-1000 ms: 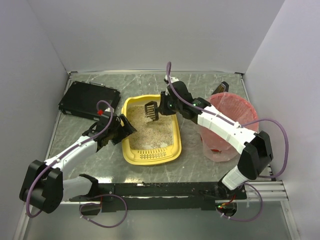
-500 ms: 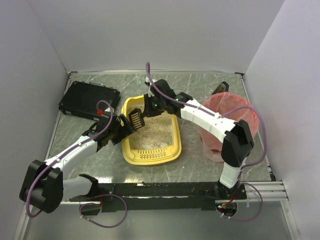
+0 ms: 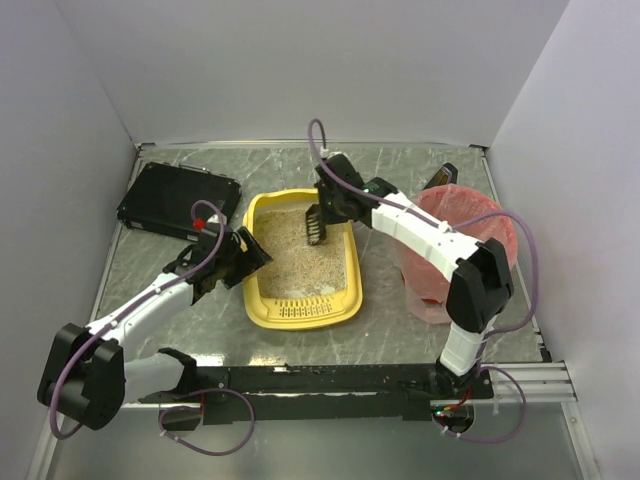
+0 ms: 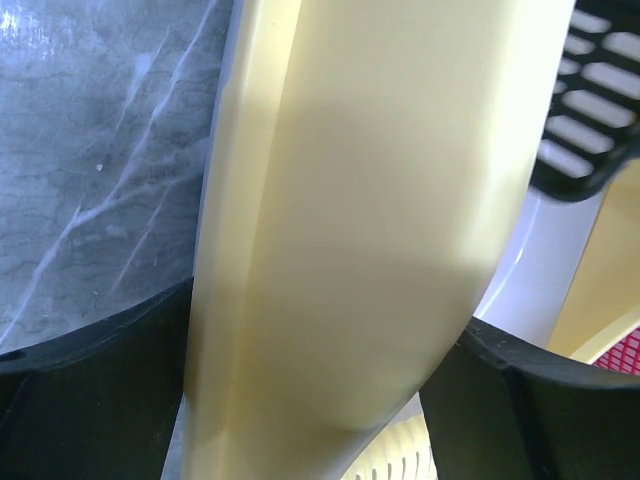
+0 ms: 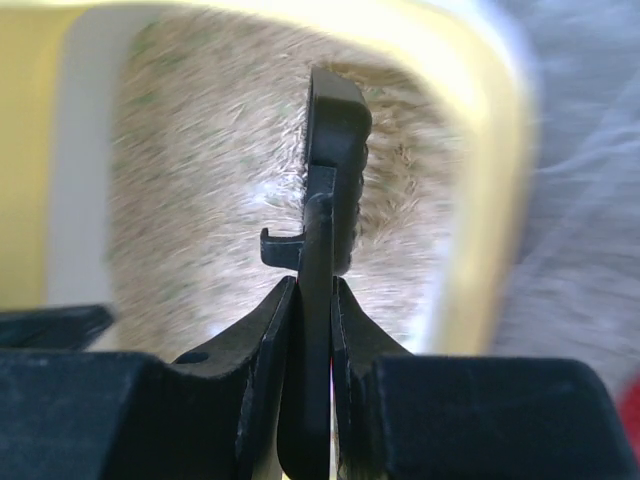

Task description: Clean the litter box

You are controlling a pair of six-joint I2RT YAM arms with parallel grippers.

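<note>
litter box (image 3: 352,270): smooth yellow moulded plastic with a soft sheen along its wall
litter (image 3: 300,265): beige, dry, sandy and rough-grained
scoop (image 3: 316,222): black slotted plastic, matt, thin and hard-edged
table (image 3: 400,170): grey stone-look top with pale veins, smooth and slightly glossy
bin (image 3: 470,205): pink-red plastic, with a thin translucent bag lining
box (image 3: 175,200): flat black casing, matt
left gripper (image 4: 320,320): matt black plastic fingers, finely textured
right gripper (image 5: 315,285): matt black plastic fingers
left arm (image 3: 150,300): glossy white shell, black joints
</note>
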